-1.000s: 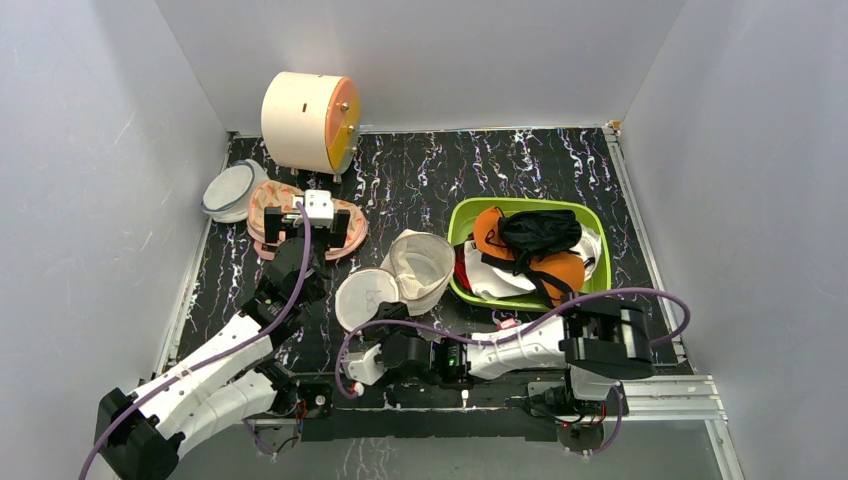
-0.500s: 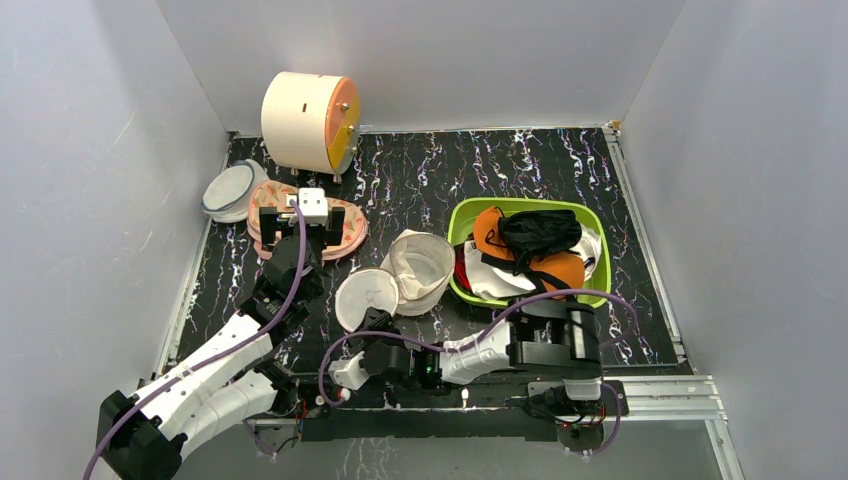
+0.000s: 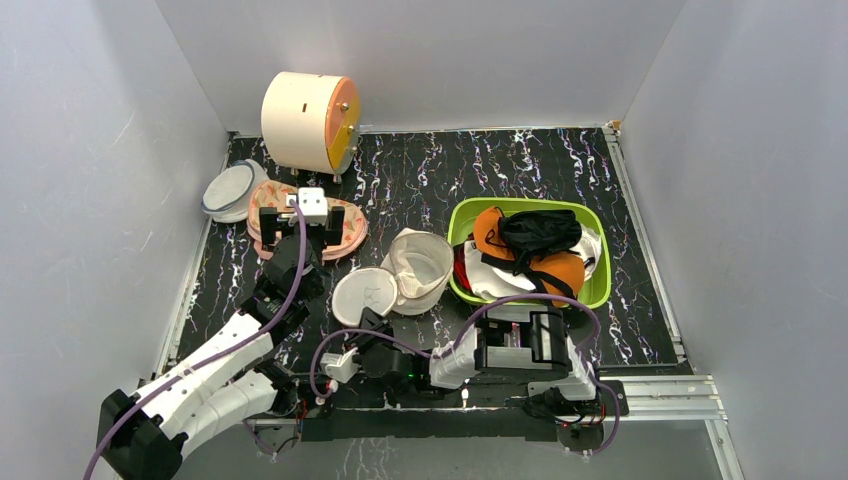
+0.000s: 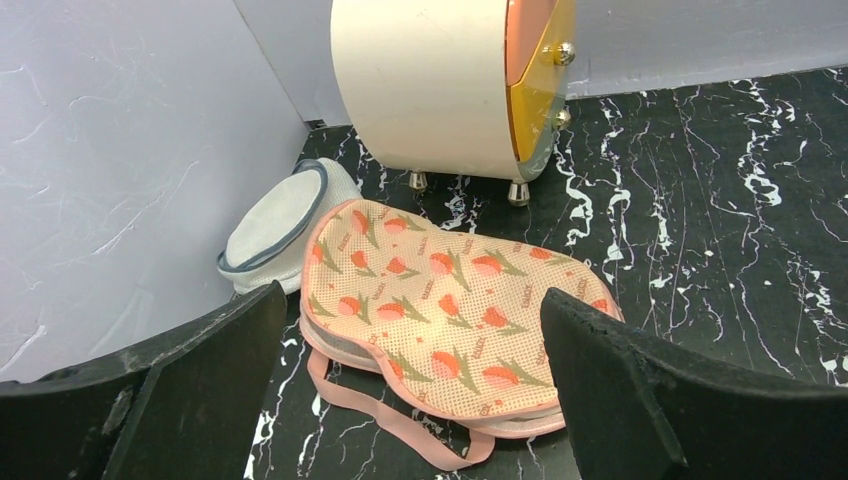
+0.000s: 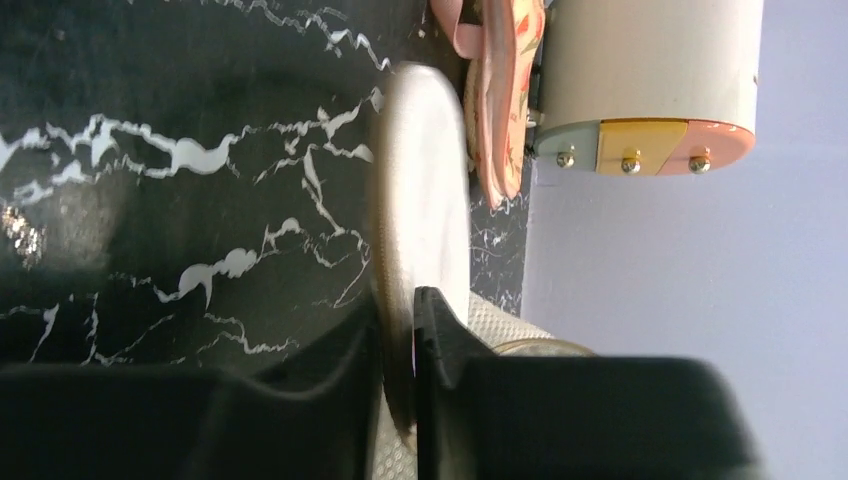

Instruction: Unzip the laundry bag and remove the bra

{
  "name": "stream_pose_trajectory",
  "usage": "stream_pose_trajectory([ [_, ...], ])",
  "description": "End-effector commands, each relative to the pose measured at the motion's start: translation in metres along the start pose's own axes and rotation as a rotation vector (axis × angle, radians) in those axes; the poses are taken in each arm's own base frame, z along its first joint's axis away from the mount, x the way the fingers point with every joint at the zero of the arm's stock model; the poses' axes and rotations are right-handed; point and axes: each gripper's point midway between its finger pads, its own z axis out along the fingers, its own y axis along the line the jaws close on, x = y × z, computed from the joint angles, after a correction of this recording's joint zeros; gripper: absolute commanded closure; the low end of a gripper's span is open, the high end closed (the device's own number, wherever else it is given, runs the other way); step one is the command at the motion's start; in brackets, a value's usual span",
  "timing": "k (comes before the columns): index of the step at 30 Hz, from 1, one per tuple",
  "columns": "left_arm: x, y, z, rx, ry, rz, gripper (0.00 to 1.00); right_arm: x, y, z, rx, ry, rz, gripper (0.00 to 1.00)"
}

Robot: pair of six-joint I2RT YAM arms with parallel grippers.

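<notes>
The laundry bag (image 3: pixel 415 268), white mesh, lies unzipped in the middle of the table with its two halves spread apart. My right gripper (image 3: pixel 368 318) is shut on the rim of its near half (image 3: pixel 365 293). In the right wrist view that rim (image 5: pixel 425 180) runs edge-on between the closed fingers of the right gripper (image 5: pixel 398 310). The bra (image 3: pixel 563 268), with orange cups and black straps, lies in the green basket (image 3: pixel 470 208). My left gripper (image 3: pixel 303 222) hovers open over the pink patterned pouch (image 4: pixel 440 300), and in its wrist view the left gripper (image 4: pixel 410 300) has nothing between its fingers.
A cream drum with an orange face (image 3: pixel 305 120) stands at the back left. A grey-rimmed white disc (image 3: pixel 230 190) leans by the left wall next to the pouch. White garments share the basket with the bra. Grey walls enclose the table.
My right gripper closed on the near rim of the laundry bag while its arm drew in and left. The left gripper edged slightly farther over the pouch.
</notes>
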Motion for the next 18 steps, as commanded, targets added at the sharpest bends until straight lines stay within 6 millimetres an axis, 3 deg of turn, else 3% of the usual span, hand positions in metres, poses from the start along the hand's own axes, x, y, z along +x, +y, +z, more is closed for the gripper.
stream_pose_trajectory([
  [1,-0.023,0.016,-0.003,-0.045,-0.041,-0.068,0.02,-0.03,-0.057,-0.007,0.129,-0.07,0.294,0.94],
  [2,-0.025,0.017,-0.004,-0.044,-0.047,-0.076,0.02,-0.034,-0.061,-0.008,0.123,-0.083,0.339,1.0],
  [11,-0.043,0.048,-0.019,-0.105,-0.131,-0.149,0.02,-0.059,-0.098,-0.036,0.085,-0.236,0.756,1.0],
  [12,-0.046,0.053,-0.023,-0.111,-0.151,-0.165,0.02,-0.062,-0.113,-0.043,0.104,-0.263,0.815,1.0],
  [18,-0.057,0.079,-0.041,-0.154,-0.248,-0.249,0.02,-0.057,-0.148,-0.059,0.175,-0.349,1.11,1.0],
])
